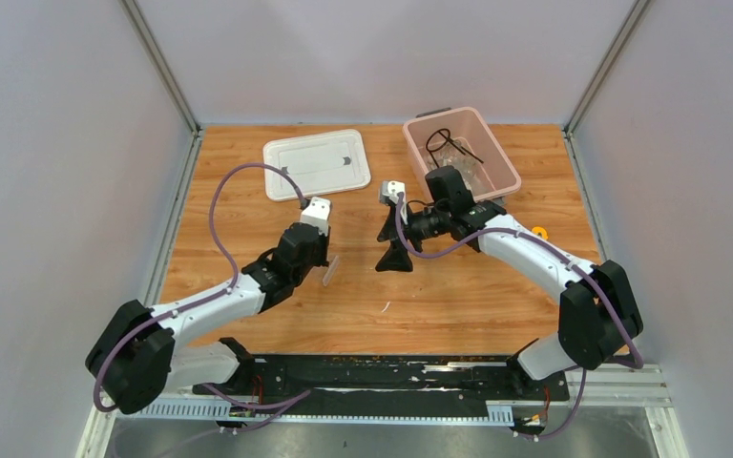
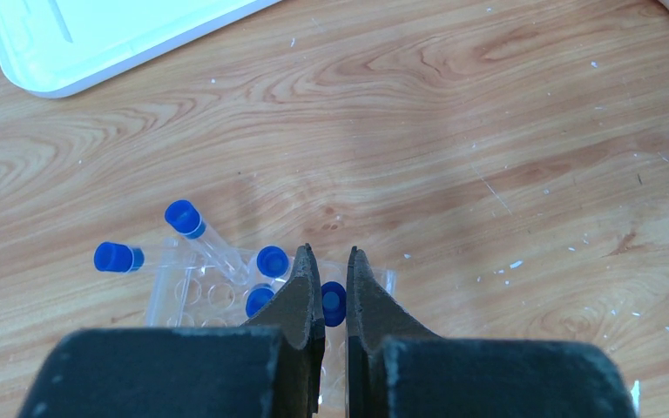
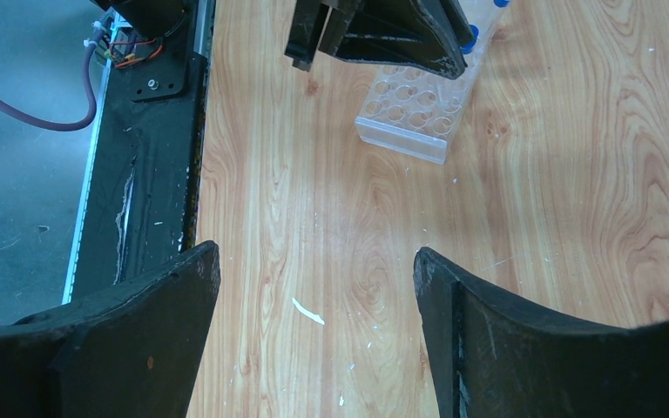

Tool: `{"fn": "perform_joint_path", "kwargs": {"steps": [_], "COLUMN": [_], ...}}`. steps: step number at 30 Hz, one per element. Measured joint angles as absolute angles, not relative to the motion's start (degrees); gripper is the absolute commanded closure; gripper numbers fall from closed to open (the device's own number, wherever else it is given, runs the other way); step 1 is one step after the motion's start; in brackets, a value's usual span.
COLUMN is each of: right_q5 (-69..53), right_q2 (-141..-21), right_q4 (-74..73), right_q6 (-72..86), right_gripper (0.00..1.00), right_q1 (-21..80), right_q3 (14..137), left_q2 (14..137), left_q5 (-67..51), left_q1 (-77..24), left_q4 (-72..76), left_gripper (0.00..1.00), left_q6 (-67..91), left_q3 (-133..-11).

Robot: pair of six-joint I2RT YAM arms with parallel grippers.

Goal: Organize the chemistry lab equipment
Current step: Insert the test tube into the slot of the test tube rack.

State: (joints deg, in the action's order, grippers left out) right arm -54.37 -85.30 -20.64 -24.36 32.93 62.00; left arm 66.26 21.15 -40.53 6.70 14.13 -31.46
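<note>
The clear tube rack [image 2: 187, 292] stands on the wood, with several tiny blue-capped tubes [image 2: 183, 216] in and beside it. My left gripper [image 2: 331, 252] is shut over the rack, one blue cap [image 2: 334, 303] showing between its fingers. In the top view the rack [image 1: 330, 270] sits at the tip of the left gripper [image 1: 323, 262]. The right wrist view shows the rack [image 3: 414, 109] under the left fingers [image 3: 375, 35]. My right gripper [image 3: 314, 261] stands open over bare wood, just right of the rack [image 1: 393, 250]. The black wire tripod [image 1: 444, 141] and clear bags [image 1: 466, 160] lie in the pink bin.
The pink bin [image 1: 508, 176] stands at the back right, its white lid [image 1: 315, 162] flat at the back left. A small orange object [image 1: 540, 232] lies by the right arm. A black rail [image 3: 152, 174] runs along the table's near edge.
</note>
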Motion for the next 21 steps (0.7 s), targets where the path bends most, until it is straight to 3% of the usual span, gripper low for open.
{"fn": "perform_joint_path", "kwargs": {"steps": [18,21], "right_q5": [-54.6,-54.6], "right_q2": [-85.3,-85.3], "right_q4": [-20.7,-20.7], "right_q6": [-24.8,-24.8], "right_gripper": [0.18,0.18], "right_q1": [32.9,32.9], "right_q3": [62.0,62.0], "left_q2": [71.9,72.4], "left_q5": [22.2,22.2], "left_q1": [-40.5,-40.5], "left_q4": [11.0,11.2], "left_gripper": [1.0,0.95], "left_q6": [12.4,12.4], "left_q3": [-31.6,-31.6]}}
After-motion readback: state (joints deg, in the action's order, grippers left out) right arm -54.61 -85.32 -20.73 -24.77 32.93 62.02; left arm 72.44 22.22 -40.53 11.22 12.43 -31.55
